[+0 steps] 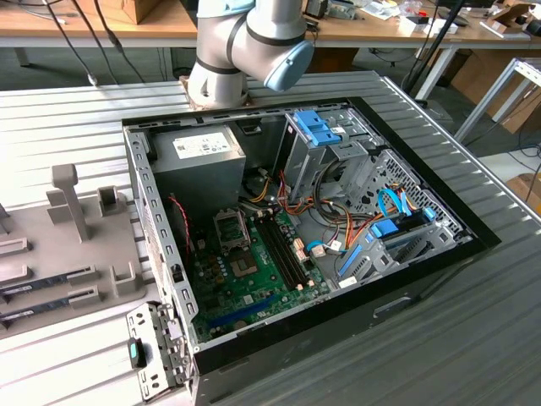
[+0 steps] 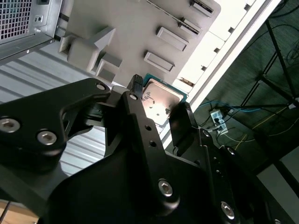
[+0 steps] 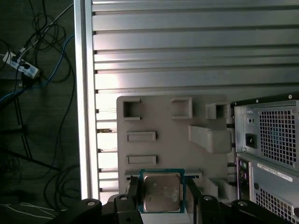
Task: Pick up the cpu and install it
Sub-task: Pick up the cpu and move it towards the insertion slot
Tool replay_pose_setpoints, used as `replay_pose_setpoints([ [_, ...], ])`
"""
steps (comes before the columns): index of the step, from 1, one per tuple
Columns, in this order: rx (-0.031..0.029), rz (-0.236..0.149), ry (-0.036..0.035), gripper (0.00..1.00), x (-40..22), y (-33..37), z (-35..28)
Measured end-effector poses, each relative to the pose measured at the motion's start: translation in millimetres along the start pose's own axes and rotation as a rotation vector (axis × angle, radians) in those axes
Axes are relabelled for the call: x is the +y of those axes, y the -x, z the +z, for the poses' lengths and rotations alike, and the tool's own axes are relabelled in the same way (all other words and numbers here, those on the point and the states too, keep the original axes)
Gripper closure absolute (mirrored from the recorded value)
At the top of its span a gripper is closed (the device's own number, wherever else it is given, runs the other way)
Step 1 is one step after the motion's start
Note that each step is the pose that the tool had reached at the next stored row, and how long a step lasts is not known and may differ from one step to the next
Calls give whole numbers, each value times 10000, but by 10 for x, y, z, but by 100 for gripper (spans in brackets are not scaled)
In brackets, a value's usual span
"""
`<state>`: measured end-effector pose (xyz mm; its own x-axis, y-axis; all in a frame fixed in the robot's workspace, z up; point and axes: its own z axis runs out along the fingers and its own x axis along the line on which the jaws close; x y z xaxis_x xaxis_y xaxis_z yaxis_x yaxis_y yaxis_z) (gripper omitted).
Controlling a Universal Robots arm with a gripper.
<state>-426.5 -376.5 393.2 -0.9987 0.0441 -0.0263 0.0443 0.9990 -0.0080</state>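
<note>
End effector pinching cpu in both wrist views; exterior view shows motherboard.

**Case on the tabletop, tray beside it, cpu in the tool**
In the exterior view the case lies mid-tabletop, with the arm just behind it and the tray just beside it at the exterior view's left. Inside the case, the power supply sits at the back near the arm, the board lies before it, and the drive cage is to the exterior view's right. In the first wrist view the cpu sits between the fingers of the tool, touched on both sides, with the tray beyond it.
</note>
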Motion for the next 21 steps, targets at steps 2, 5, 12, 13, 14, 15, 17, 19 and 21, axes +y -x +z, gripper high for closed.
replay_pose_setpoints([
  [2,0,-1,0,53,1,22,1],
  [5,-1,-1,1,53,2,46,2],
  [12,0,0,0,53,5,119,3],
  [13,-1,0,0,53,6,132,4],
  [14,0,-1,0,53,6,141,4],
  [15,-1,0,1,53,7,148,4],
  [17,0,0,0,53,8,172,5],
  [19,-1,0,0,53,8,189,5],
  [21,0,0,0,53,9,207,5],
])
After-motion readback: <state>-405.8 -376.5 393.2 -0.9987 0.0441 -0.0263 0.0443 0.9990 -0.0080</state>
